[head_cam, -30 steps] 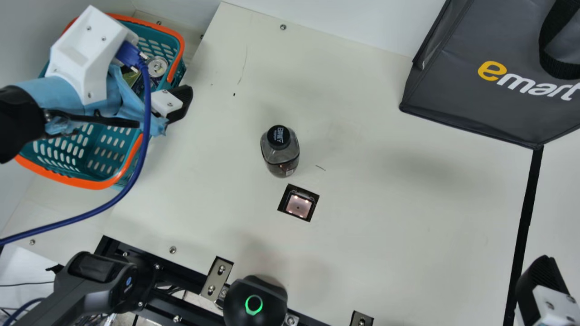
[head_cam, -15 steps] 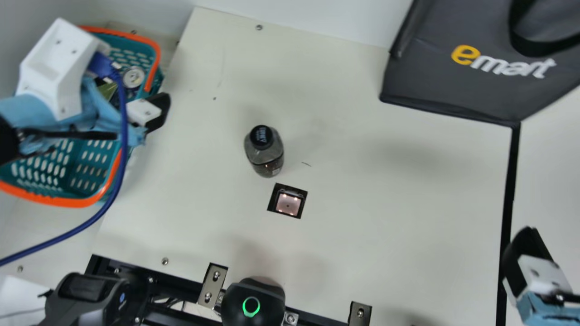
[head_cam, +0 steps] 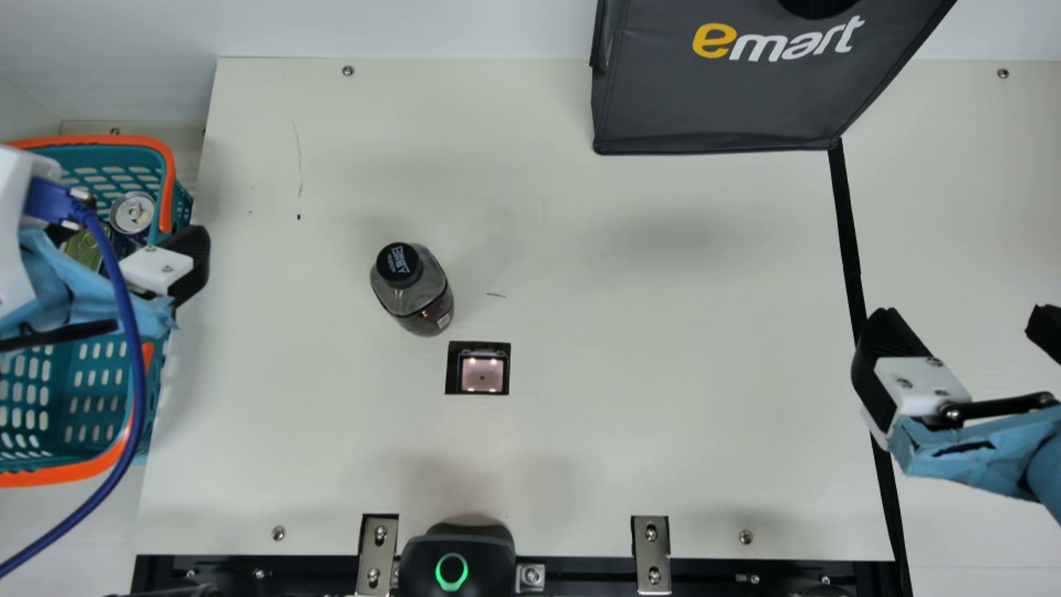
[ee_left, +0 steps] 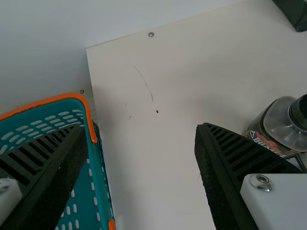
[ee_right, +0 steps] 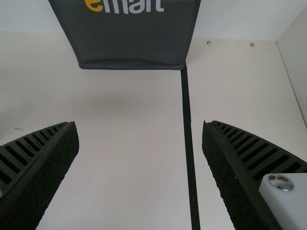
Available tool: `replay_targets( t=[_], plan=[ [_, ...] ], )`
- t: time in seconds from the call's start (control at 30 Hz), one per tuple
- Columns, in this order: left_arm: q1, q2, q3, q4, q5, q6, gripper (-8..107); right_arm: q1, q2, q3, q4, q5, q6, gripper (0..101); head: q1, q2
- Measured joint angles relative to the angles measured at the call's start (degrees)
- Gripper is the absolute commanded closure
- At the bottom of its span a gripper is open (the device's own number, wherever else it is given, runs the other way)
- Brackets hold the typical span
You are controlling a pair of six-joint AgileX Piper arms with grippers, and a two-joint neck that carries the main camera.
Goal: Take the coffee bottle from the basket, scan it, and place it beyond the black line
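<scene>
The coffee bottle [head_cam: 413, 290] stands upright on the table, just behind and left of the scanner window [head_cam: 482, 371]. My left gripper [head_cam: 189, 257] is over the basket's [head_cam: 166, 186] table-side edge, away from the bottle. In the left wrist view the left gripper [ee_left: 139, 143] is open and empty, with the bottle [ee_left: 283, 127] outside one finger. At the black line [head_cam: 849, 240], far from the bottle, is my right gripper [head_cam: 961, 332]. Its wrist view shows the right gripper [ee_right: 140, 139] open and empty, the black line [ee_right: 188, 129] running between its fingers.
A dark grey bag [head_cam: 721, 99] stands at the back, its corner meeting the black line's far end. A can [head_cam: 133, 213] lies in the basket. A black device with a green ring [head_cam: 457, 564] sits at the front edge. A blue cable [head_cam: 133, 356] hangs from the left arm.
The camera has turned, shifting the whole picture. The bottle still stands by the scanner window and the left gripper stays by the basket. More of the right gripper has come into view.
</scene>
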Motion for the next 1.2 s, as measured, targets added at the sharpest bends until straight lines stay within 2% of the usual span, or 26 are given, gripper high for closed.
replay_targets(
  t=[0.2,0.43,0.83,1.2],
  plan=[
    [0.0,0.0,0.0,0.0,0.0,0.0,9,0.0,0.0,0.0,0.0,0.0,0.0,10,0.0,0.0],
    [-2.4,0.6,-0.9,1.4,0.4,-2.6,9,0.0,0.0,0.0,0.0,0.0,0.0,10,0.0,0.0],
    [-7.4,2.7,-3.1,-0.4,1.8,-3.2,9,0.0,0.0,0.0,0.0,0.0,0.0,10,0.0,0.0],
    [-13.1,4.2,-1.9,-0.4,0.1,-2.5,9,0.0,0.0,0.0,0.0,0.0,0.0,10,0.0,0.0]
  ],
)
